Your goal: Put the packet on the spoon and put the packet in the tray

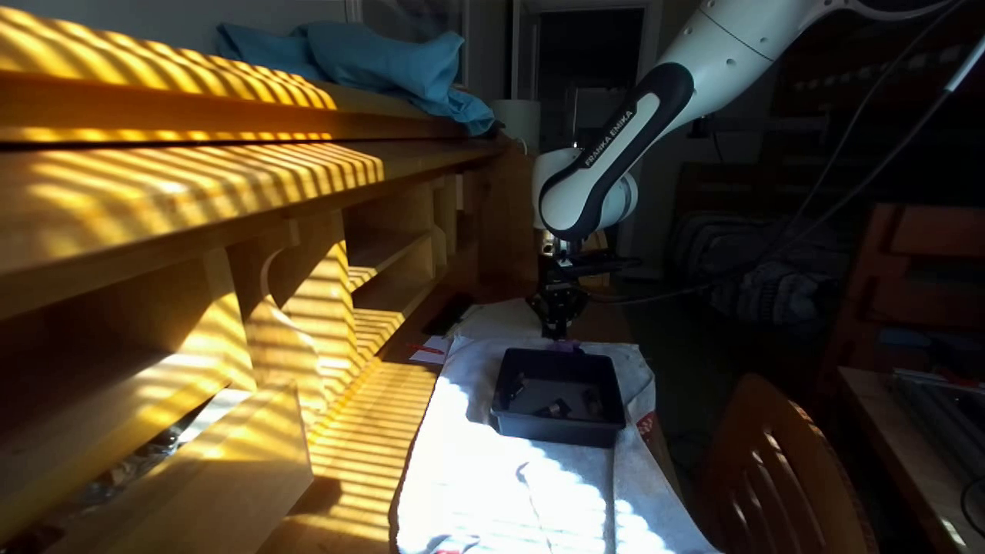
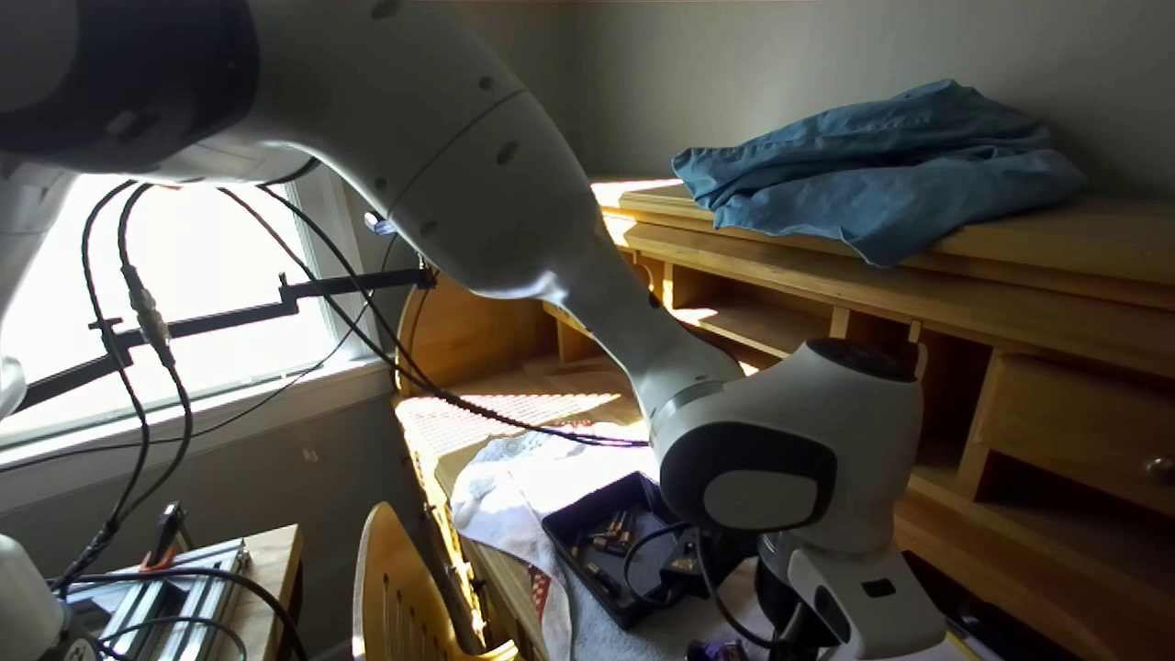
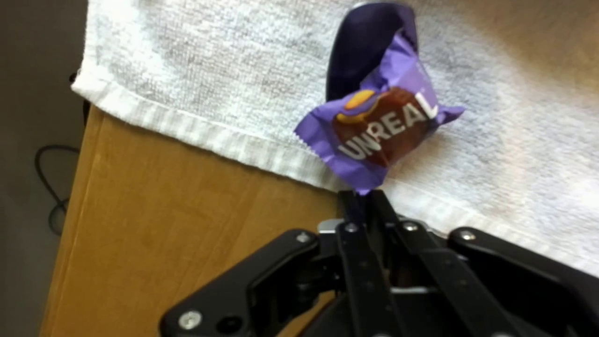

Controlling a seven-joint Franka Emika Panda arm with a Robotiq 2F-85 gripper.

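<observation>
And the fingers (image 3: 383,208) are clenched, drawn nearly together, the lowest corner of the purple packet (image 3: 386,126) right at their tips! We see it lying over the spoon (image 3: 353,51), whose dark bowl pokes out at the far end. The handle is hard to make out: a dark strip shows in the narrow gap, and we cannot tell whether that is it, caught there. Packet and spoon are over the white towel (image 3: 210,70), outside the tray (image 1: 558,431). In an exterior view we catch just a scrap of the packet (image 1: 568,346) behind the tray's rim; in an exterior view the packet (image 2: 718,651) is cut off by the bottom edge, and the arm (image 2: 854,450) covers part of the tray, whose small dark pieces (image 2: 613,532) are too tiny for us to name.
</observation>
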